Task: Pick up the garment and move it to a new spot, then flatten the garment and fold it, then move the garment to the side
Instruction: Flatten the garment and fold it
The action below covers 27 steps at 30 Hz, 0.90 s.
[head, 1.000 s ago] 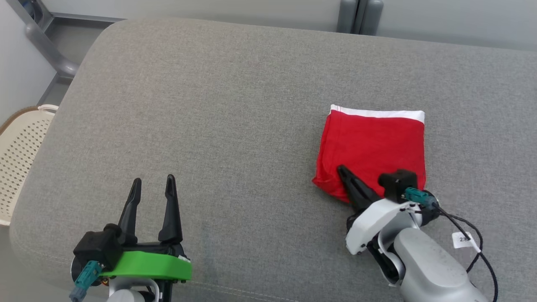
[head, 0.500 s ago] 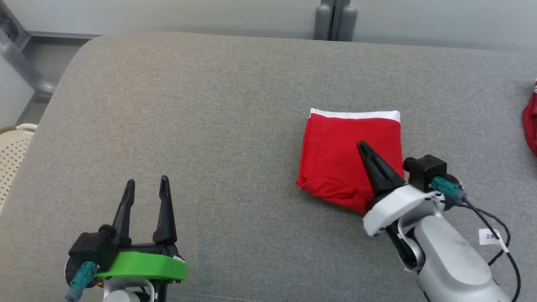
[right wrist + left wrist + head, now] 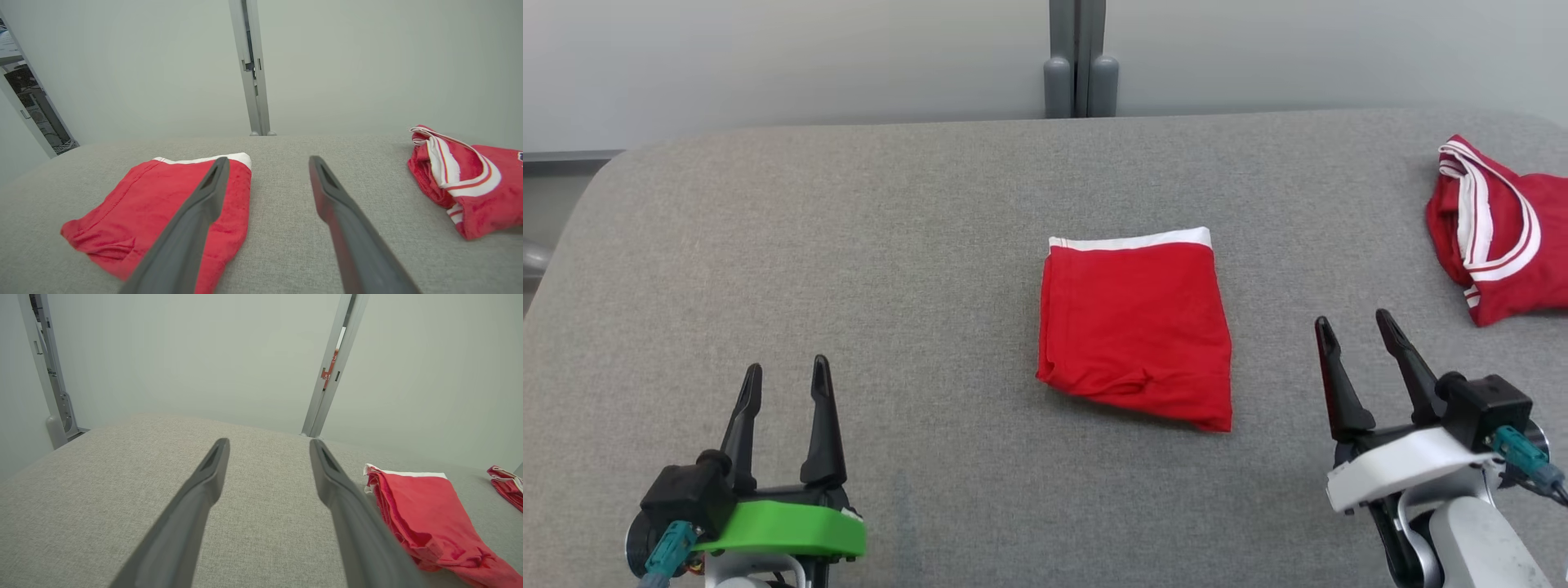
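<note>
- Grey padded surface [image 3: 849, 245]: woven fabric cover, rounded corners.
- One folded red garment [image 3: 1135, 327]: lies flat near the middle, with a white band along its 12 o'clock edge.
- One crumpled red garment [image 3: 1503, 245]: white-striped, at 2 o'clock by the surface's edge, well apart from the folded one.

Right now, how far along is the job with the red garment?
Done: the red garment lies folded in a flat rectangle on the grey cushion. In hand: nothing; the left tool and the right tool both stand open, apart from it. Left: perhaps the move to the side, since it lies near the cushion's middle. A second, crumpled red garment lies at the right edge.
</note>
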{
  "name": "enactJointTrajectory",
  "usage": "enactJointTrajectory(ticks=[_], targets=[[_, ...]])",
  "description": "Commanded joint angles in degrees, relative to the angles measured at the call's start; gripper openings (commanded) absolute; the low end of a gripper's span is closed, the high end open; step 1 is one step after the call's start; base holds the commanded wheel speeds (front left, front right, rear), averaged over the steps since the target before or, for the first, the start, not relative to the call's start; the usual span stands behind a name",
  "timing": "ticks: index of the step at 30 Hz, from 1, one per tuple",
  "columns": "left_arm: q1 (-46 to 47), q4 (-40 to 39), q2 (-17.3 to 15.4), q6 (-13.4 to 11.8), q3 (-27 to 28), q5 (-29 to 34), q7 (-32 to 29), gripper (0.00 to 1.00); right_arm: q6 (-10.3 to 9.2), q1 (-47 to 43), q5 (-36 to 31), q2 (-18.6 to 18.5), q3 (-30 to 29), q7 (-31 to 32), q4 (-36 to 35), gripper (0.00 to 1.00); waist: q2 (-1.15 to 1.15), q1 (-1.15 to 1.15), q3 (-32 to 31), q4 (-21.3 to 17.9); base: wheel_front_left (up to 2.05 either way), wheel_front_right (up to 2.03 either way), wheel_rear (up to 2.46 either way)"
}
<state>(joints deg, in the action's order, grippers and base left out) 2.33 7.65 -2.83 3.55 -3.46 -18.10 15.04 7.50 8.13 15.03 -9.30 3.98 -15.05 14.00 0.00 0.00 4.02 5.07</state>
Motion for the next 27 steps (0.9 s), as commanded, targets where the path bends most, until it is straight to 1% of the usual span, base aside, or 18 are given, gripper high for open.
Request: enactJointTrajectory(ticks=[1,9,13,16,23,27], targets=[[-1.02,0.14,-0.16,0.34,0.52,0.47,0.16,1.0,-0.04,-1.71,-0.13,0.44,-0.61,-0.14,-1.0,1.0,0.0,0.0,-1.12,-0.69,0.0,0.0,0.0],[-2.52,0.06,-0.16,0.47,2.56,2.38,0.16,1.0,-0.04,-8.68,-1.23,2.3,-2.68,-0.14,-6.22,1.0,0.0,0.0,-3.06,-0.62,0.0,0.0,0.0],[-3.68,0.21,-0.16,0.29,3.42,3.31,0.16,1.0,-0.04,-10.62,-2.83,2.85,-2.49,-0.14,-8.07,1.0,0.0,0.0,-4.0,-0.31,0.0,0.0,0.0],[-4.21,0.69,-0.83,0.17,4.02,4.24,0.16,1.0,-0.04,-11.56,-3.41,3.81,-2.5,-0.14,-9.28,1.0,0.0,0.0,-4.54,-0.11,0.0,0.0,0.0],[-5.61,-0.07,-1.5,-0.35,3.87,6.33,0.16,1.0,-0.04,-12.91,-4.27,5.03,-3.0,-0.14,-10.68,1.0,0.0,0.0,-5.37,0.56,0.0,0.0,0.0],[-6.0,-0.45,-2.12,0.49,2.29,7.03,0.11,1.0,-0.04,-13.59,-4.95,5.46,-3.07,-0.14,-11.12,1.0,0.0,0.0,-5.63,1.0,0.0,0.0,0.0]])
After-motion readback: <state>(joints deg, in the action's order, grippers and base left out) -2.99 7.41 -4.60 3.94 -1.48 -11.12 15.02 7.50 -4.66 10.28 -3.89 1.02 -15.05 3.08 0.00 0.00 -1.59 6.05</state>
